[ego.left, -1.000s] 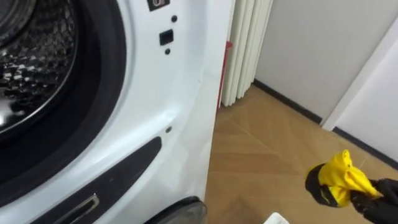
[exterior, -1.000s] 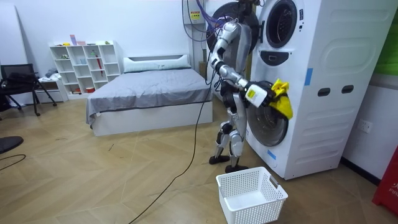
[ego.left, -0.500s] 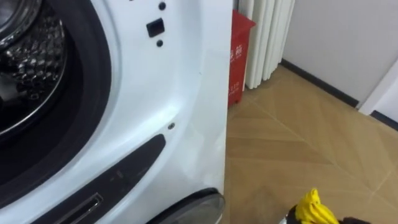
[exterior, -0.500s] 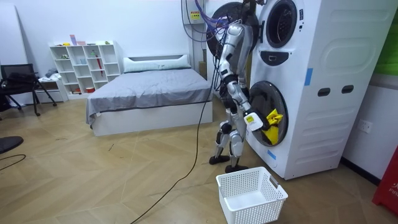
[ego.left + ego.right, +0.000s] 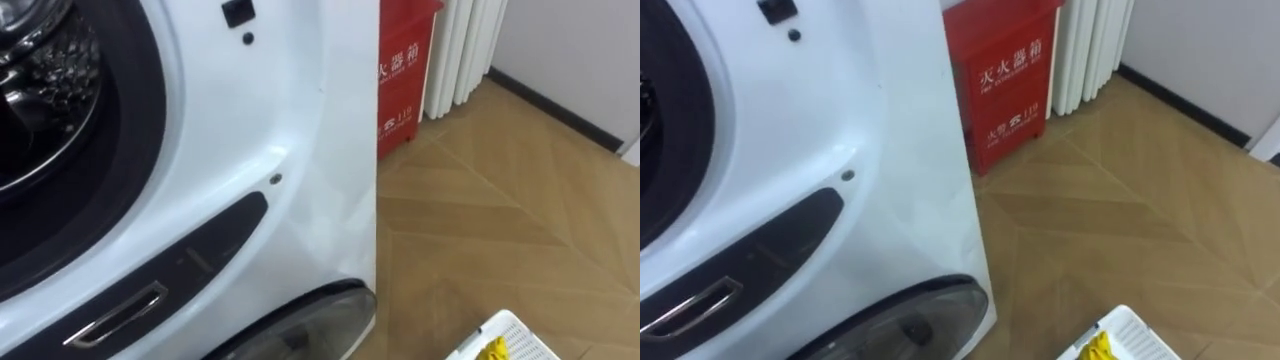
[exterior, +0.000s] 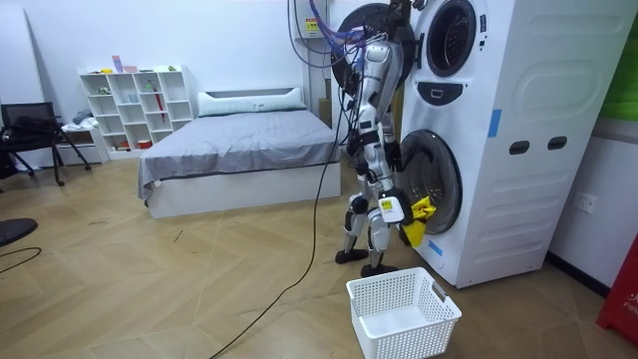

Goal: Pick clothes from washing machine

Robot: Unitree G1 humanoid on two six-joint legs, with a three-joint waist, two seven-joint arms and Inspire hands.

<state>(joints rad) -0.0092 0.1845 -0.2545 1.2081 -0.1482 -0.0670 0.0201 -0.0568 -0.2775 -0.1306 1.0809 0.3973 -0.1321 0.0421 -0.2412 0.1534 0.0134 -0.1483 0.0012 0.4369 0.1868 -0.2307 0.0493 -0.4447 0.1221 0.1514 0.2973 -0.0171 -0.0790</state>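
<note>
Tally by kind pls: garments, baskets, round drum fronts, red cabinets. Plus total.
yellow garment: 1
white slatted plastic basket: 1
round drum fronts, upper and lower, on the white machine tower: 2
red cabinet: 1
Total: 5

yellow garment [image 6: 418,212], crumpled (hanging), above basket [image 6: 419,334]

home bedroom, bed [image 6: 239,145], white shelf [image 6: 135,105], stacked washing machine [image 6: 518,179]
</note>
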